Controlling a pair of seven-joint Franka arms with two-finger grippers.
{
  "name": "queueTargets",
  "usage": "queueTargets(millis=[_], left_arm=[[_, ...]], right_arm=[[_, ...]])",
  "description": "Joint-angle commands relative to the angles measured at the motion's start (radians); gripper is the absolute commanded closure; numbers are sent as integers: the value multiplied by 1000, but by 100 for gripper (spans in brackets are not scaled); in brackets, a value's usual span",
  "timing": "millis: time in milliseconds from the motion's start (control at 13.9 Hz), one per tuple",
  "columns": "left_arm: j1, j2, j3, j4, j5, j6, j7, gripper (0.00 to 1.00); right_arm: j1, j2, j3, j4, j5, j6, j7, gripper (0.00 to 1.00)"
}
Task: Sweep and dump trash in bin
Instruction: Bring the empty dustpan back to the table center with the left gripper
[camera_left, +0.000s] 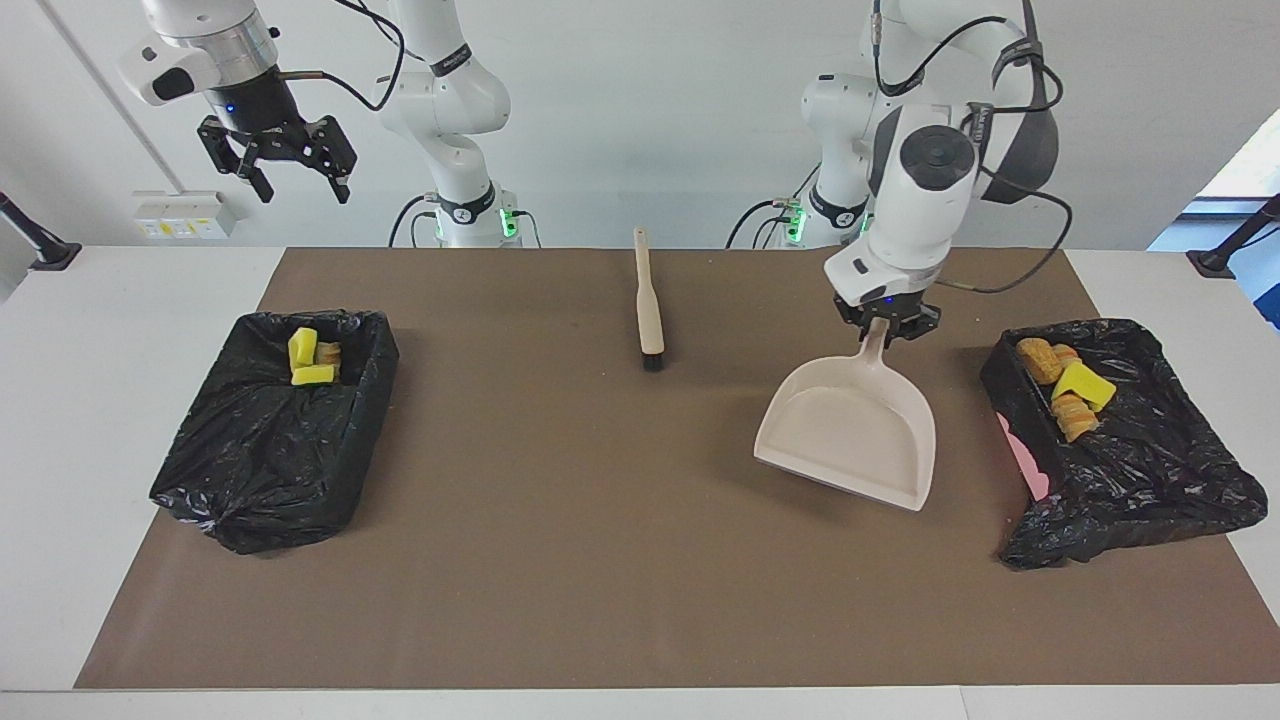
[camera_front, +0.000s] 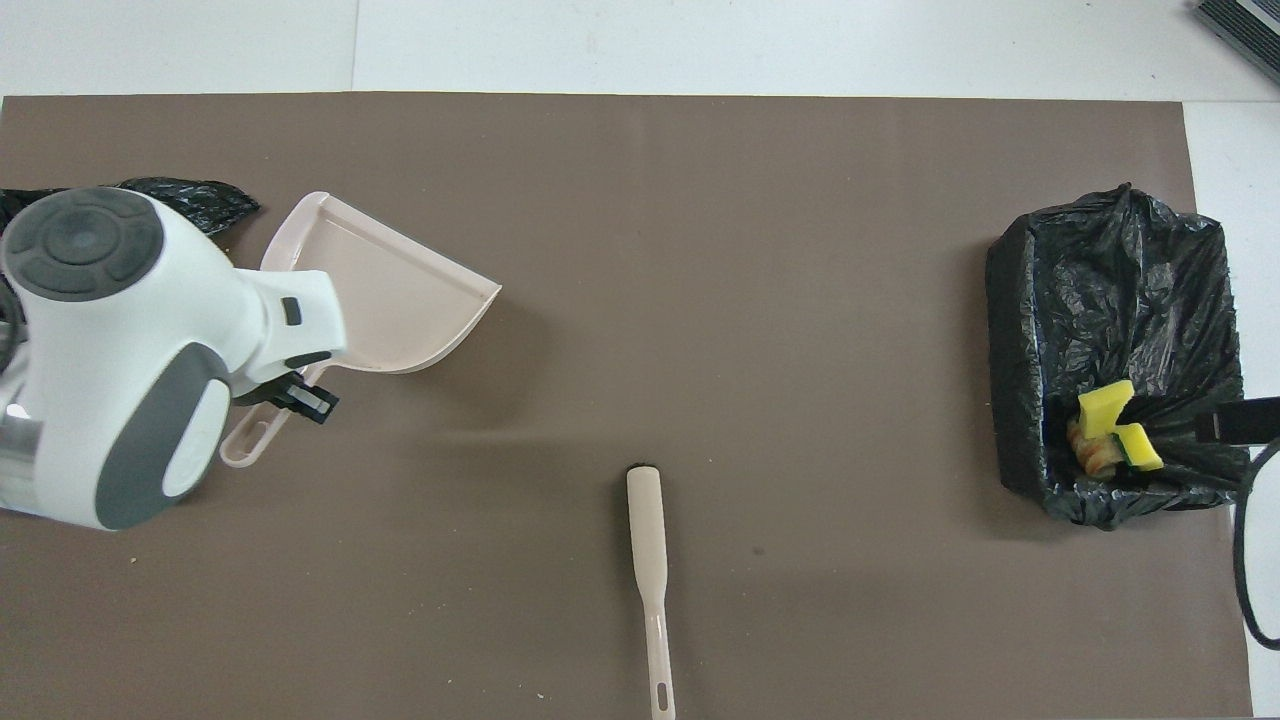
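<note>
My left gripper (camera_left: 885, 328) is shut on the handle of the beige dustpan (camera_left: 850, 432), which hangs tilted and empty over the mat, its lip low. In the overhead view the dustpan (camera_front: 395, 300) shows beside the left arm. Yellow and brown trash (camera_left: 1066, 386) lies in the black-lined bin (camera_left: 1130, 470) at the left arm's end. More trash (camera_left: 312, 360) lies in the black-lined bin (camera_left: 270, 450) at the right arm's end. My right gripper (camera_left: 300, 188) stands open and empty, high above that bin's end of the table.
A beige brush (camera_left: 648, 300) lies on the brown mat (camera_left: 600, 560) midway between the bins, bristles pointing away from the robots. In the overhead view the brush (camera_front: 648, 560) lies near the robots' edge; the left arm hides most of its bin.
</note>
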Motion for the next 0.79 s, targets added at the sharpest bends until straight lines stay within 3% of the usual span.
queueTargets(millis=[0,216,431,718], left_arm=[[-101,104,24,104,-68,45,-220,100],[-181,262,24,275,-110,51,-418,100],[-231,360,24,394,-161,97,-538,100],[-271,489,24,511,-152,131,-554,100]], right_arm=[[0,-5,7,4,20,0,4,0],[0,-5,5,5,20,0,5,0],[0,-5,7,4,20,0,4,0],[0,-5,5,5,20,0,4,0]])
